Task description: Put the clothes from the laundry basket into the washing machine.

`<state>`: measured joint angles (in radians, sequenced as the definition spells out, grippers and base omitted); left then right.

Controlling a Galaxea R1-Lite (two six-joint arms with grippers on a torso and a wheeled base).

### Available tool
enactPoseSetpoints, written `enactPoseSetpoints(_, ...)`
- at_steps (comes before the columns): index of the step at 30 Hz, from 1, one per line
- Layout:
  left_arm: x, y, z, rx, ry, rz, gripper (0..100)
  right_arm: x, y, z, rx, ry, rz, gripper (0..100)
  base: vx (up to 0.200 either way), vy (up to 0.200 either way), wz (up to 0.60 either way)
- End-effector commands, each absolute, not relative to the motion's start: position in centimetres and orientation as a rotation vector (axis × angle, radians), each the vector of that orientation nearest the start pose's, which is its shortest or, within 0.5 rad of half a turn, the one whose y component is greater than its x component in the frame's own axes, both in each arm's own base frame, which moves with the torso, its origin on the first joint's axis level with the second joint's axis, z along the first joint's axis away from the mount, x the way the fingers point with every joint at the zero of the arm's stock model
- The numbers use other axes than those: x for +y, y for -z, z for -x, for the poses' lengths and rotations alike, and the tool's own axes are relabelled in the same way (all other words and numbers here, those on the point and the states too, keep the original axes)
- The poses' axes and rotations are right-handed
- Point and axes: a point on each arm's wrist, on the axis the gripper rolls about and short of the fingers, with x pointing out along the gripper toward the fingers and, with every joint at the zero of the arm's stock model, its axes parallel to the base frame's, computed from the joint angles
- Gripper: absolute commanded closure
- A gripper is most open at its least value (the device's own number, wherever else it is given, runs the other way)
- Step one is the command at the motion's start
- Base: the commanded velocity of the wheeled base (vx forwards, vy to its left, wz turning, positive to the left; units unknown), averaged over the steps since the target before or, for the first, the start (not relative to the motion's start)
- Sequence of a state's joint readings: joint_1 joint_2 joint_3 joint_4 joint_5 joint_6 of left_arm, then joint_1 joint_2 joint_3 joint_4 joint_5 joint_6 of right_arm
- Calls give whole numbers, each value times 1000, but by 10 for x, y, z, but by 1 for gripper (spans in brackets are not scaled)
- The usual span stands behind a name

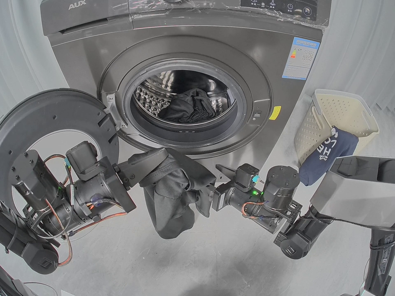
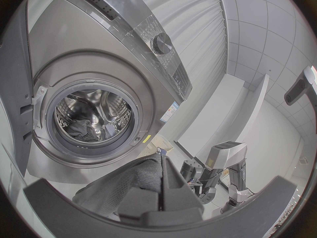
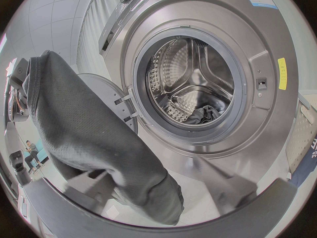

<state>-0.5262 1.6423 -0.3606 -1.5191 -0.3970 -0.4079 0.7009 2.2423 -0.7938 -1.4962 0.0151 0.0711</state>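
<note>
A dark grey garment (image 1: 173,198) hangs in front of the washing machine (image 1: 267,58), below its open drum (image 1: 156,91). My left gripper (image 1: 160,158) is shut on the garment's upper edge (image 2: 132,182), its fingers (image 2: 171,182) pressed together. My right gripper (image 1: 212,186) is open at the garment's right side, and the cloth (image 3: 92,126) drapes over one of its spread fingers (image 3: 224,182). Black clothes (image 1: 189,105) lie inside the drum (image 3: 185,73). The cream laundry basket (image 1: 345,112) stands at the machine's right, with a navy garment (image 1: 325,155) hanging over its rim.
The round machine door (image 1: 49,116) is swung fully open on the left, just behind my left arm. Grey floor (image 1: 214,255) lies below the garment. White curtains (image 1: 362,42) hang behind the machine.
</note>
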Motion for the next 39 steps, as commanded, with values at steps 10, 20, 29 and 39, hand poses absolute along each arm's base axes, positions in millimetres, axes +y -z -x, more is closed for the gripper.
enactPoseSetpoints(10,-129,-175,-205,-48,957,392,100,234,-97,-289,-57,-697,-99,100,0,0,0)
enactPoseSetpoints(20,-131,-178,-204,-55,968,394,100,226,-86,-283,-9,-694,-86,0,0,0,0)
enactPoseSetpoints(29,-131,-178,-204,-50,969,407,100,238,-75,-283,8,-718,-70,0,0,0,0)
enactPoseSetpoints(39,-132,-177,-205,-45,970,408,100,245,-76,-284,-8,-783,-87,0,0,0,0)
